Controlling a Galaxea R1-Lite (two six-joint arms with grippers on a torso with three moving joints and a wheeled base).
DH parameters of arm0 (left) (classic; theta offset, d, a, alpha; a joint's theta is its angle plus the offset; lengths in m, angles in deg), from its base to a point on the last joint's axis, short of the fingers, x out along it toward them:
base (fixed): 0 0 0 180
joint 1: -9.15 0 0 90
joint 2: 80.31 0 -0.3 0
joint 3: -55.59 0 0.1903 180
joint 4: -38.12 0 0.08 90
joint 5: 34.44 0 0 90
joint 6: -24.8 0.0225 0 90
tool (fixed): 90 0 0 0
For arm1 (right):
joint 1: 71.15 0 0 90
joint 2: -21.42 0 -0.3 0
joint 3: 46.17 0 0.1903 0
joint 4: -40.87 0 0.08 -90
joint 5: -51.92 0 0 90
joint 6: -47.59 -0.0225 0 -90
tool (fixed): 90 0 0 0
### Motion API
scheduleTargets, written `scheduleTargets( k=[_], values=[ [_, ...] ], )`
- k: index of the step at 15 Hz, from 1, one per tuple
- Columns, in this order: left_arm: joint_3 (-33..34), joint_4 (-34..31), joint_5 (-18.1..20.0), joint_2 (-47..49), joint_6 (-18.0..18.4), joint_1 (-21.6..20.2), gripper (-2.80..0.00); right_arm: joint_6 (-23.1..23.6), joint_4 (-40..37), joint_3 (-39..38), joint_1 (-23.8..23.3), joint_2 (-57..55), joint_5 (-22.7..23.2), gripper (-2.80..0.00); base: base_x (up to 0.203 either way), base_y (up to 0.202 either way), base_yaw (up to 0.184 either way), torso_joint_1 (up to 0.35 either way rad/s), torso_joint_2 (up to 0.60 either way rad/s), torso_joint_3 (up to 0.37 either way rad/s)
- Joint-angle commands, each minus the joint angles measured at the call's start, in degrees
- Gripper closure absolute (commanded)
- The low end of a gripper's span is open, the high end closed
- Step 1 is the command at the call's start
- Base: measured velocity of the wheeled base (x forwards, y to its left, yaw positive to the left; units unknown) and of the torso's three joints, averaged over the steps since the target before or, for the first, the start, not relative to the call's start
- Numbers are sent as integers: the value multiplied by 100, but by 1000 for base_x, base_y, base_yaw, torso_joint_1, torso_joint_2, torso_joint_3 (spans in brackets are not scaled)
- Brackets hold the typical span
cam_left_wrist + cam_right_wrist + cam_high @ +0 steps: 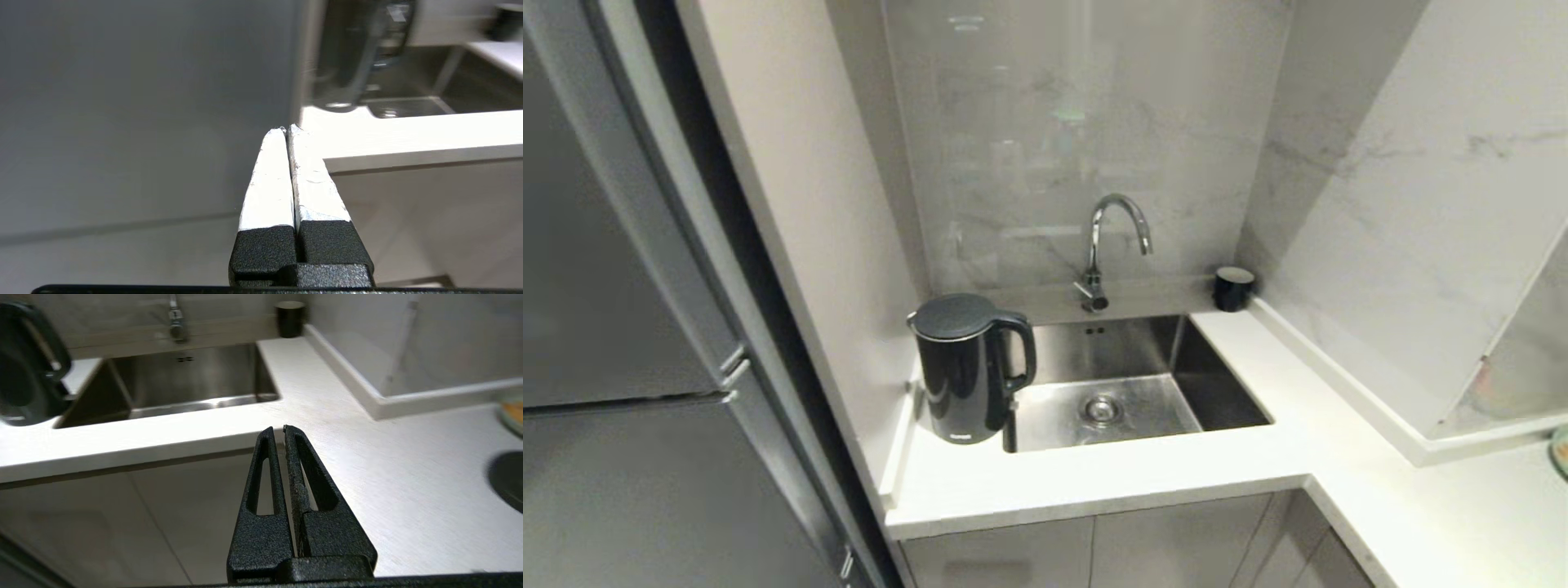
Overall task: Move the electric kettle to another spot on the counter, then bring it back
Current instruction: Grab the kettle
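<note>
White speckled stone surface (pixel 1111 474) is wrapping round a corner over pale grey cabinet doors (pixel 1005 555). Steel sink (pixel 1127 384) is sitting sunk into it, w/ a chrome tap (pixel 1107 245) rising behind and marbled grey wall panels closing in the back & right. Electric kettle (pixel 968 367), glossy black, is standing upright on the surface just left of the sink, handle facing the basin, near the left wall. Small black cup (pixel 1232 287) is sitting in the far corner, right of the tap. Dark fridge (pixel 613 327) is filling the left side. Left claw (pixel 287 130) is hanging shut, empty, higher than the surface; right claw (pixel 278 428) is likewise closed, empty, in front of the surface's corner.
</note>
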Motion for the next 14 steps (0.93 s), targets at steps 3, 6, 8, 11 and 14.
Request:
scheduleTargets(
  k=[3,6,8,11,14],
  values=[
    [0,-1,1,6,-2,-5,0,1,0,0,2,9,2,0,4,9,-174,1,3,1],
    [0,-1,1,6,-2,-5,0,1,0,0,2,9,2,0,1,7,-176,4,3,3],
    [0,-1,1,6,-2,-5,0,1,0,0,2,3,2,0,1,8,-169,3,1,-2],
    [0,-1,1,6,-2,-5,0,1,0,0,2,9,2,0,0,2,-77,2,0,1],
    [0,17,1,6,-19,-14,0,1,0,0,2,9,2,0,0,0,0,0,0,0]
  ],
)
